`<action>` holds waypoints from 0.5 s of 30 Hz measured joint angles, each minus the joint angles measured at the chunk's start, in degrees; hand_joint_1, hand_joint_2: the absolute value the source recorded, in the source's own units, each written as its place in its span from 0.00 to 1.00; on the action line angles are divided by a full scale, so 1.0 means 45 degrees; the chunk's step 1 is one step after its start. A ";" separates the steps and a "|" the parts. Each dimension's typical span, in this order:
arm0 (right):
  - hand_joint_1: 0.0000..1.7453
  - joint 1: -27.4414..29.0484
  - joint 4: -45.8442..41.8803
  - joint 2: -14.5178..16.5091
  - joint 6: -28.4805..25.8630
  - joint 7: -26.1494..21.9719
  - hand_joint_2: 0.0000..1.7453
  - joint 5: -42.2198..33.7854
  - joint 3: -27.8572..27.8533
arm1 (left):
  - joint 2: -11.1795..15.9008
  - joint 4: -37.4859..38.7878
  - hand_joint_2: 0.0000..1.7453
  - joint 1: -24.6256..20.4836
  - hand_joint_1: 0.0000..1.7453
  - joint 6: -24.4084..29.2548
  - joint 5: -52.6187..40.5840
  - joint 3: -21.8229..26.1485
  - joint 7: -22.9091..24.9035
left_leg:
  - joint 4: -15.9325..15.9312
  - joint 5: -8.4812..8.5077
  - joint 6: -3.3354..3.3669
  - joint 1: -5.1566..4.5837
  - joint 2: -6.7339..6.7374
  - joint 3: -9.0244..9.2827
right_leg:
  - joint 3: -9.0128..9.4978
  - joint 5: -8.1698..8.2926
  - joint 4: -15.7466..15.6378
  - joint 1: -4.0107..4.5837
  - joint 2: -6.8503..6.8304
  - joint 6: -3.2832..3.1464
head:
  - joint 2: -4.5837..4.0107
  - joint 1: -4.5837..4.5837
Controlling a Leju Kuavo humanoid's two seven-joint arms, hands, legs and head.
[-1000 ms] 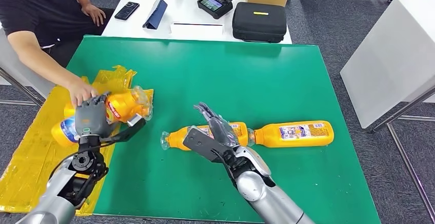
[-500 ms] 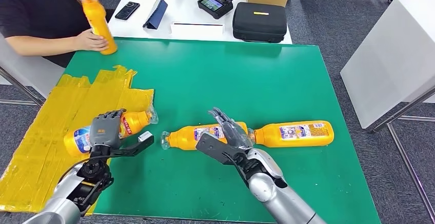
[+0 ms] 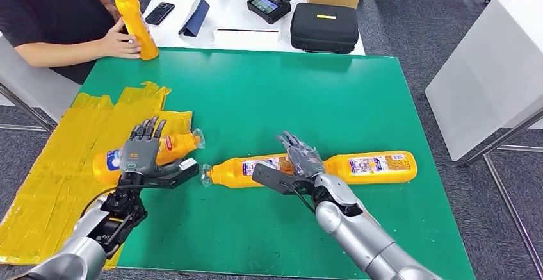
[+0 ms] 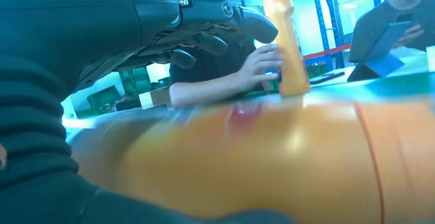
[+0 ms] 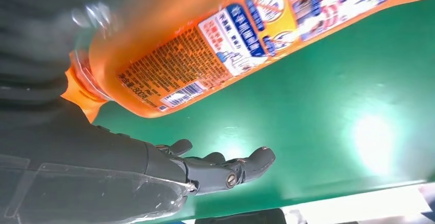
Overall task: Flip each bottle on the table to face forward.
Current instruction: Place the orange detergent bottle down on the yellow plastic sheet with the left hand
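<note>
Three orange bottles lie on the green table (image 3: 269, 94). The left bottle (image 3: 176, 147) lies half on the yellow sheet; my left hand (image 3: 144, 155) is over its middle with fingers spread, gripping nothing. In the left wrist view this bottle (image 4: 256, 162) is a close orange blur under the fingers (image 4: 225, 19). The middle bottle (image 3: 240, 171) and right bottle (image 3: 374, 166) lie end to end. My right hand (image 3: 299, 161) hovers open over where they meet. In the right wrist view a bottle (image 5: 220, 34) lies label up beyond the straight fingers (image 5: 225, 170).
At the table's far left corner a person (image 3: 45, 11) holds a fourth bottle (image 3: 133, 17) upright. The yellow sheet (image 3: 57, 177) covers the left edge. A white table (image 3: 230, 17) behind carries a phone, a tablet, a controller and a black case (image 3: 323, 27).
The person set the lifted bottle upright at the far left corner. My left hand spread its fingers and shifted right over the left bottle. My right hand slid right along the middle bottle.
</note>
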 joint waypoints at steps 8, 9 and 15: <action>0.00 -0.0721 0.1881 0.0103 0.0055 -0.0318 1.00 -0.0075 0.0733 | -0.0224 0.0083 0.00 -0.0355 0.00 0.0488 0.3427 0.0389 -0.2165 | 0.0000 0.0000 0.0000 0.0000 0.0001 0.0000 | -0.0003 0.0000 0.0001 0.0001 0.0000 0.0001 | 0.0000 0.0000; 0.00 -0.0768 0.2082 0.0135 0.0101 -0.0338 1.00 -0.0079 0.0860 | -0.0276 0.0012 0.00 -0.0378 0.00 0.0547 0.4350 0.0570 -0.2771 | 0.0000 0.0000 0.0000 0.0001 0.0002 0.0000 | -0.0003 0.0000 0.0001 0.0001 0.0001 0.0001 | 0.0000 0.0001; 0.00 -0.1123 0.3159 0.0488 0.0226 -0.0492 1.00 -0.0045 0.1646 | -0.0499 -0.1599 0.00 -0.0318 0.00 -0.0161 0.9453 0.1468 -0.5078 | -0.0001 0.0000 0.0000 0.0003 0.0009 0.0017 | 0.0008 0.0000 0.0001 0.0003 0.0005 0.0000 | 0.0000 0.0000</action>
